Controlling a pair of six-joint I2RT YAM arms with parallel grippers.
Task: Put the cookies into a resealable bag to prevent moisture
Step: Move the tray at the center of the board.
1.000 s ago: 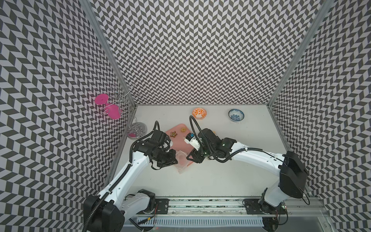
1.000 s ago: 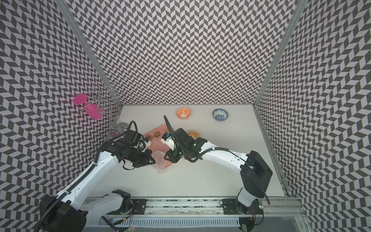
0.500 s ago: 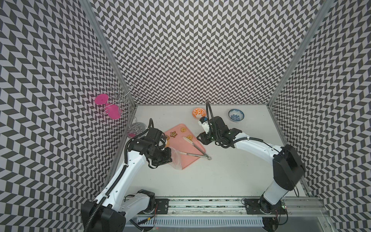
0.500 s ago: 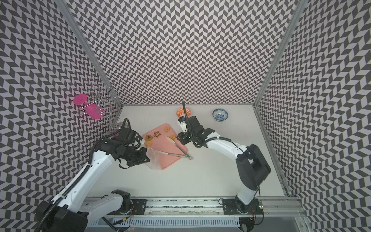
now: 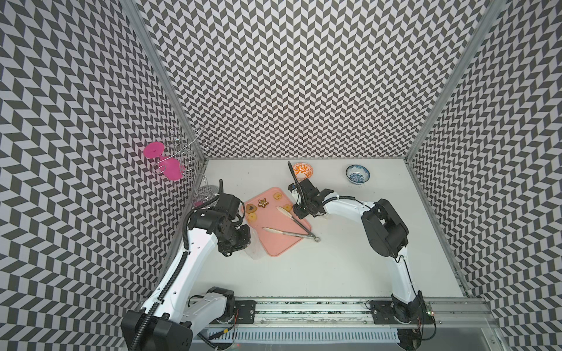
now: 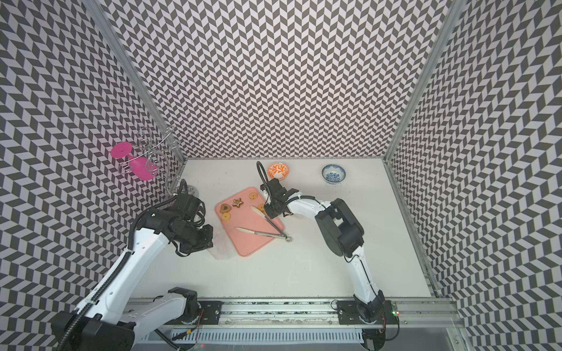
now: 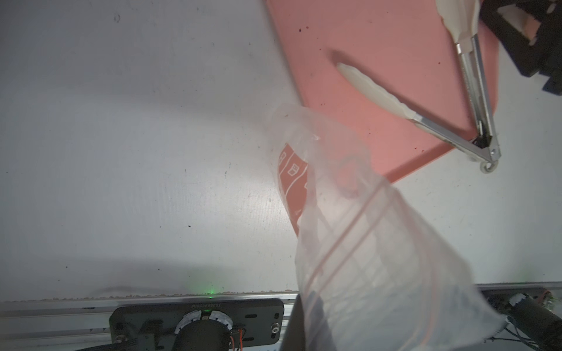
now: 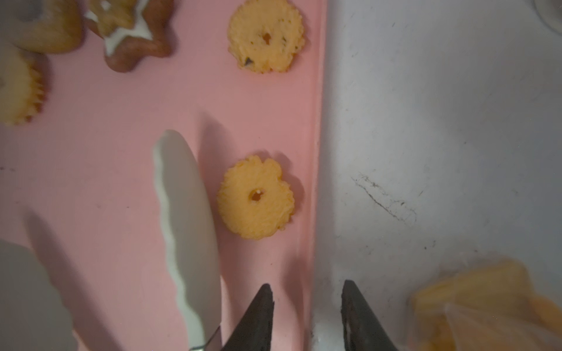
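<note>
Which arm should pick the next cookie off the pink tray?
Right. Its fingers stand open at the edge of the tray, beside a round cookie. The left arm is busy holding the bag.

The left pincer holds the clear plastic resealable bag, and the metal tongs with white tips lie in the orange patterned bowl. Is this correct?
Not quite. The metal tongs with white tips lie on the flat pink tray, not in the orange patterned bowl; both top views show this. The left pincer does hold the clear plastic resealable bag.
</note>
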